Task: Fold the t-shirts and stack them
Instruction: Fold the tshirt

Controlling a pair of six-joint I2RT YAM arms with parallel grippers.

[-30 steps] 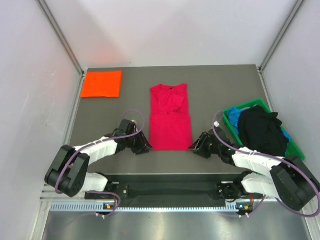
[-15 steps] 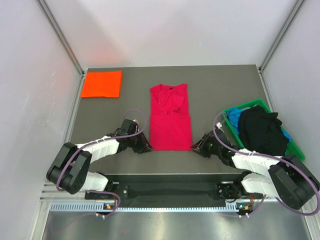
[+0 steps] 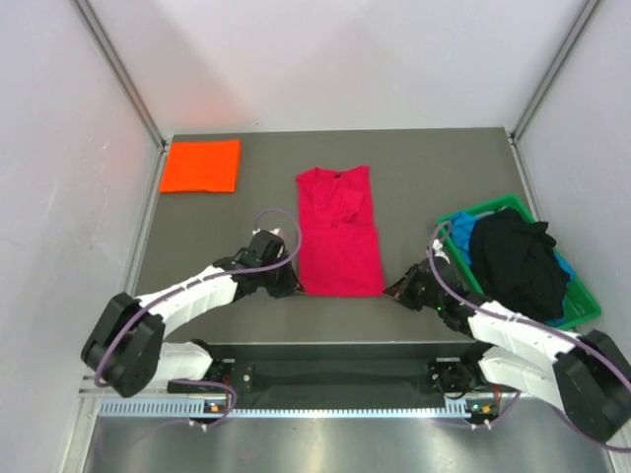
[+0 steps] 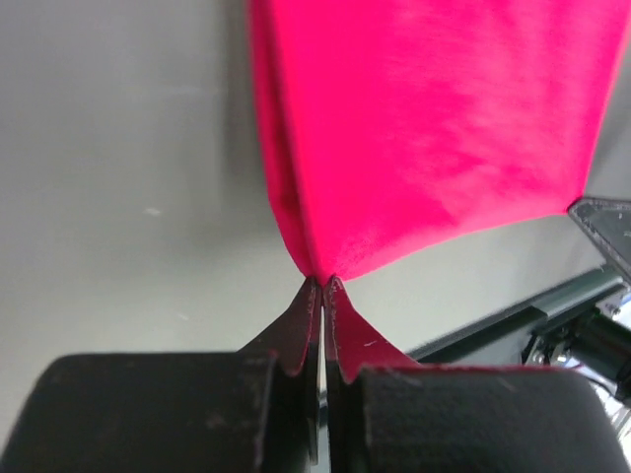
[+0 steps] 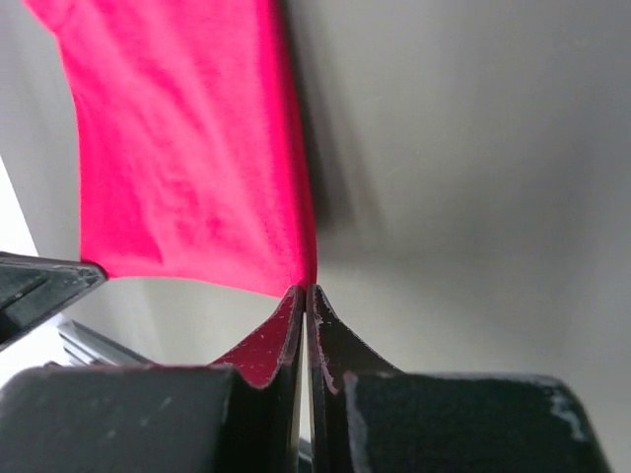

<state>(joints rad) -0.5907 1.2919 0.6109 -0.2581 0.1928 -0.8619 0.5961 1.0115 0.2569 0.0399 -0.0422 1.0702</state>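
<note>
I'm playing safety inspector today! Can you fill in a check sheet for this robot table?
Surface: grey table, flat.
Job's things: red shirt lies lengthwise mid-table with its sleeves folded in; orange shirt lies folded at the far left corner; black shirt and blue shirt are heaped in the bin.
Clutter: green bin at the right edge; nothing else seen.
Grippers: left gripper is shut on the red shirt's near left corner; right gripper is shut on its near right corner.
Cables: purple cables loop over each wrist.
Surroundings: white walls; metal rail at the near edge.
</note>
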